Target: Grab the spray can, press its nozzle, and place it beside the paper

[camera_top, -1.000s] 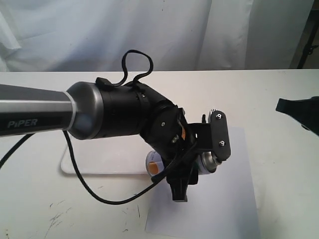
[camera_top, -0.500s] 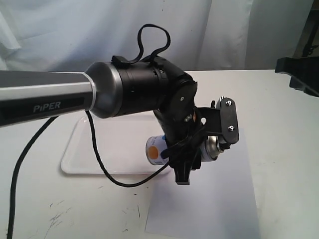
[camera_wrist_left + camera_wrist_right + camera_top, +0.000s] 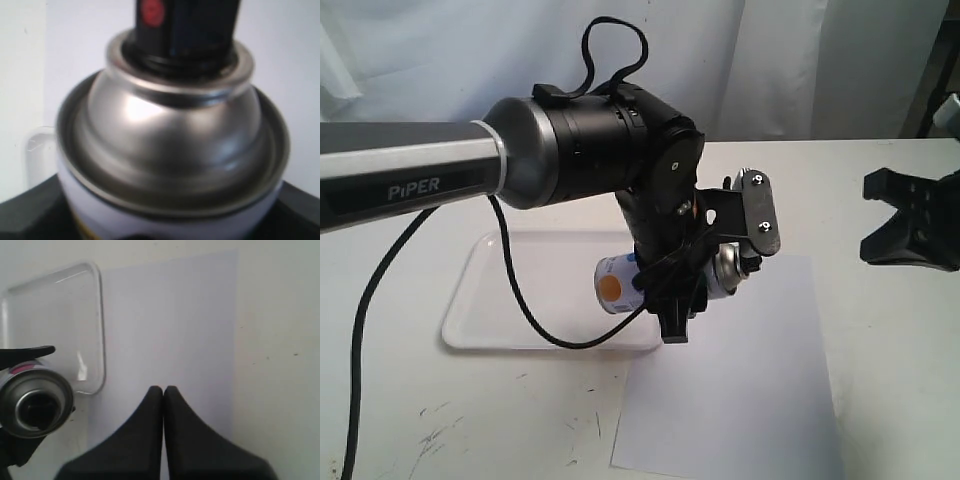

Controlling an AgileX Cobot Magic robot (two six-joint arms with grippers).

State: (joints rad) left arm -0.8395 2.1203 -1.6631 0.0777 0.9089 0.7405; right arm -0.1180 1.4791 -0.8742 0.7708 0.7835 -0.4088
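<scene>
The spray can (image 3: 618, 285) hangs on its side in the air over the near edge of the tray, with my left gripper (image 3: 672, 292) shut on its body. Its silver dome (image 3: 170, 135) and black nozzle (image 3: 186, 22) fill the left wrist view, black fingers (image 3: 25, 215) on both sides. The can's top points toward the right arm, and the right wrist view sees the nozzle (image 3: 37, 409) end-on. The white paper (image 3: 740, 380) lies flat below and right of the can. My right gripper (image 3: 163, 390) hovers shut and empty to the right of the paper (image 3: 170, 315), apart from the can.
A white rounded tray (image 3: 520, 290) lies on the table left of the paper, touching its corner. A black cable (image 3: 520, 310) loops down from the left arm over the tray. The right gripper (image 3: 910, 225) hangs at the right edge. White curtain behind.
The left arm has lifted the can higher and a little left, off the paper's corner. The right gripper rose, then came back down at the right edge.
</scene>
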